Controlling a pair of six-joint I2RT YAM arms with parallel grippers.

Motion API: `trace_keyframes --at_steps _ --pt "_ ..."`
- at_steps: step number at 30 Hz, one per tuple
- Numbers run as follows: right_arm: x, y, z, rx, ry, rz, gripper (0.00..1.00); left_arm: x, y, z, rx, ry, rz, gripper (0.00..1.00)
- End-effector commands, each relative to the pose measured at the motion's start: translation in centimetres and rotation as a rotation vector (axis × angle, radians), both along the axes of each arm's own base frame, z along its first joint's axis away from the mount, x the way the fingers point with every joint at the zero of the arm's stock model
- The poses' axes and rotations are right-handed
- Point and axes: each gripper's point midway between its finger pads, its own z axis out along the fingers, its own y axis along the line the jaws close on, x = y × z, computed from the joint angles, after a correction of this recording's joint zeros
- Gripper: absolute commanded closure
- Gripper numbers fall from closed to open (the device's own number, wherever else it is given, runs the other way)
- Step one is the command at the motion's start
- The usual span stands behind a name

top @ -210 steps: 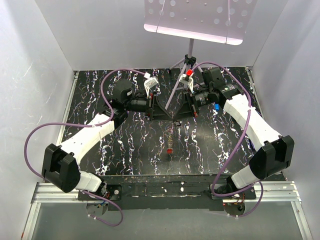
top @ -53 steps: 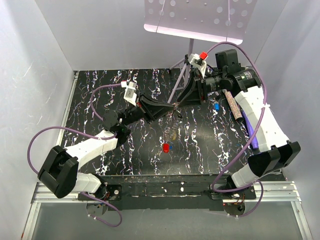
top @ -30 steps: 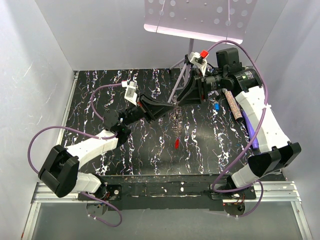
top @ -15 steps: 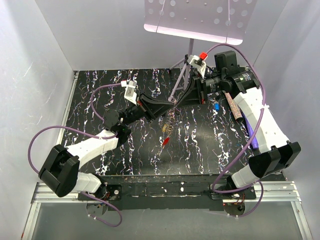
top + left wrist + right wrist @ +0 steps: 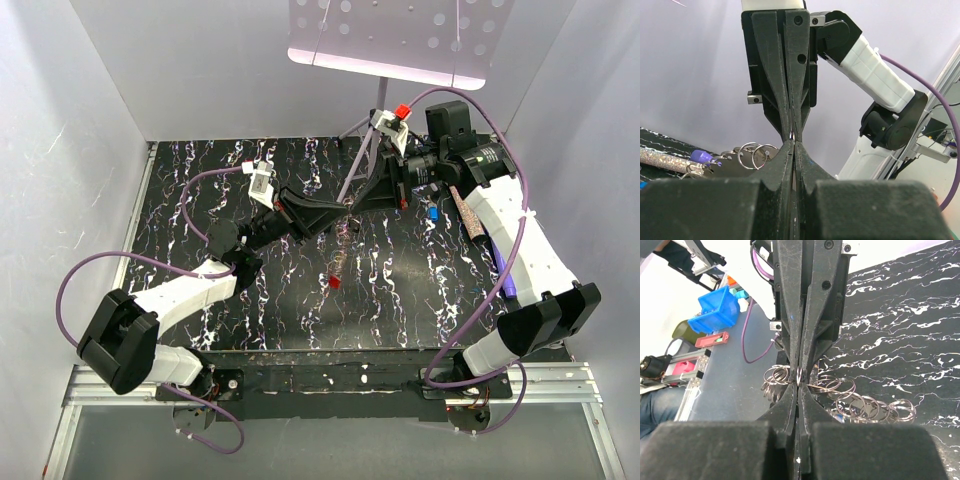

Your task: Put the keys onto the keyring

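The keyring [image 5: 340, 248] is a thin strand of linked metal rings that hangs from where my two grippers meet, with a small red piece [image 5: 334, 283] at its lower end. My left gripper [image 5: 343, 208] and right gripper [image 5: 353, 202] are tip to tip above the table, both shut on the top ring. In the right wrist view the pinched ring [image 5: 799, 375] sits between the tips, and the linked rings [image 5: 865, 405] trail to both sides. In the left wrist view several rings [image 5: 753, 153] show left of my shut gripper [image 5: 792, 142]. No key shows clearly.
A small blue piece [image 5: 433, 212] lies on the black marbled table [image 5: 220, 180] under the right arm. A glittery stick [image 5: 466, 210] and a purple object [image 5: 506, 268] lie at the right edge. A tripod stand [image 5: 372, 130] rises at the back.
The hanging strand has swung, its red end going to and fro under the grippers. The right gripper has moved up. Both grippers stay pinched together.
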Motion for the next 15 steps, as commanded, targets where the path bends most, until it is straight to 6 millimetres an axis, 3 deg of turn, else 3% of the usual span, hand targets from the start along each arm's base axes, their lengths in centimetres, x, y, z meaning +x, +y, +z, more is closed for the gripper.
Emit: trace_keyframes --at_steps 1,8,12,15 --pt "-0.9 0.0 1.0 0.025 -0.014 0.021 0.99 0.0 0.7 1.9 -0.039 -0.039 0.034 1.00" --pt "-0.9 -0.1 0.4 0.013 -0.006 0.011 0.99 -0.1 0.7 1.9 -0.032 -0.021 0.012 1.00" --pt "-1.4 -0.3 -0.6 0.005 0.013 0.015 0.99 -0.4 1.9 2.1 -0.011 0.016 -0.065 0.73" --pt "-2.2 -0.6 -1.8 -0.002 0.039 0.025 0.99 -0.3 3.6 1.3 0.078 0.070 -0.122 0.59"
